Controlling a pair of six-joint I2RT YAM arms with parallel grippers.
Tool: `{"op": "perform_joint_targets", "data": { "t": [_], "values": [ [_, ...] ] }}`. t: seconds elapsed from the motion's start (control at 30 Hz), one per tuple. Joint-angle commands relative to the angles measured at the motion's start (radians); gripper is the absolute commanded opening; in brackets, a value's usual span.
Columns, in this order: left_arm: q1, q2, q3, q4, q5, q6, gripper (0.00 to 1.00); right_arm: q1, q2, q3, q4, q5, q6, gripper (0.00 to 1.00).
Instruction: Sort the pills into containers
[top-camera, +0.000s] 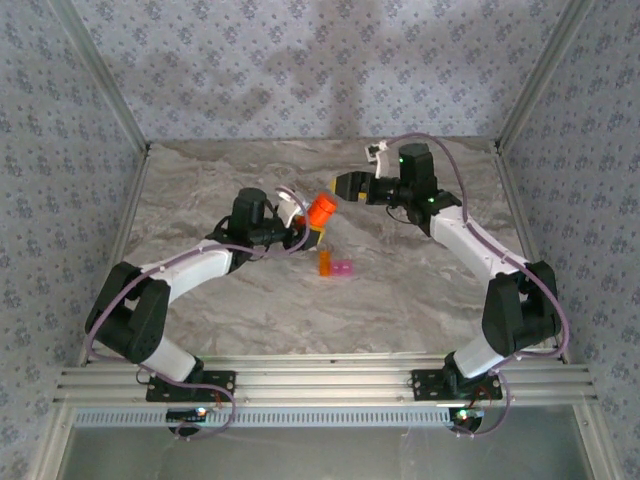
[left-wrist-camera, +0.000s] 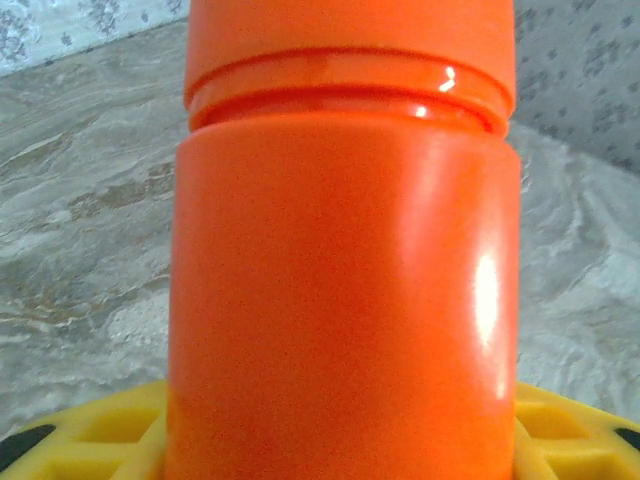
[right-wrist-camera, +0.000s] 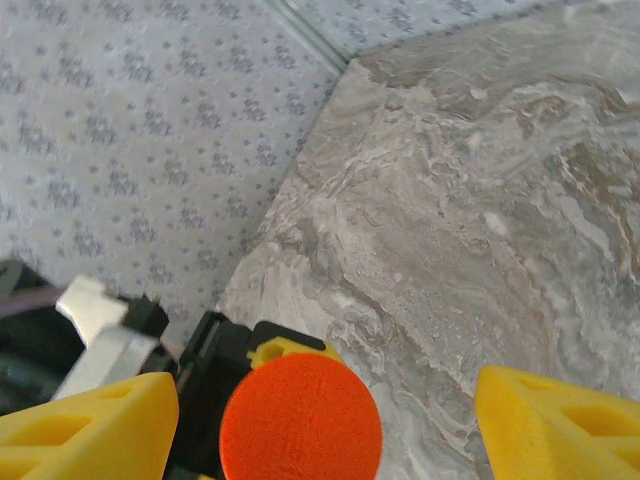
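An opaque orange bottle (top-camera: 321, 210) with its cap on is held tilted above the table, and my left gripper (top-camera: 310, 222) is shut on its body (left-wrist-camera: 340, 300). Yellow fingers (left-wrist-camera: 570, 430) flank the bottle at the bottom of the left wrist view. My right gripper (top-camera: 347, 186) faces the bottle's cap (right-wrist-camera: 300, 425) end on. It is open, and its yellow fingers (right-wrist-camera: 90, 430) stand wide on either side of the cap without touching it. The containers (top-camera: 335, 266), a tiny orange and pink pair, sit on the table just below the bottle. The pills are hidden.
The marble table (top-camera: 400, 290) is fenced by patterned walls (top-camera: 300, 70) at the back and on both sides, with a metal rail (top-camera: 330, 385) along the near edge. The table's far left corner (right-wrist-camera: 350, 70) lies beyond the right gripper.
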Motion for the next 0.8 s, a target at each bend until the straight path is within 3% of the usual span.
{"op": "perform_joint_targets", "data": {
  "t": [0.0,0.13,0.47,0.63,0.77],
  "values": [
    [-0.023,-0.003,0.040,-0.032,-0.093,0.080,0.00,0.011,0.004,0.039,-0.082,0.081,0.152,0.79],
    [-0.037,0.006,0.047,-0.041,-0.130,0.105,0.00,0.040,0.041,0.082,-0.187,0.116,0.160,0.80],
    [-0.052,0.019,0.062,-0.059,-0.144,0.122,0.00,0.096,0.078,0.095,-0.210,0.123,0.154,0.77],
    [-0.054,0.017,0.063,-0.058,-0.146,0.121,0.00,0.104,0.081,0.086,-0.202,0.114,0.157,0.65],
    [-0.054,0.019,0.065,-0.053,-0.144,0.117,0.00,0.107,0.083,0.078,-0.189,0.090,0.152,0.42]
  ]
}}
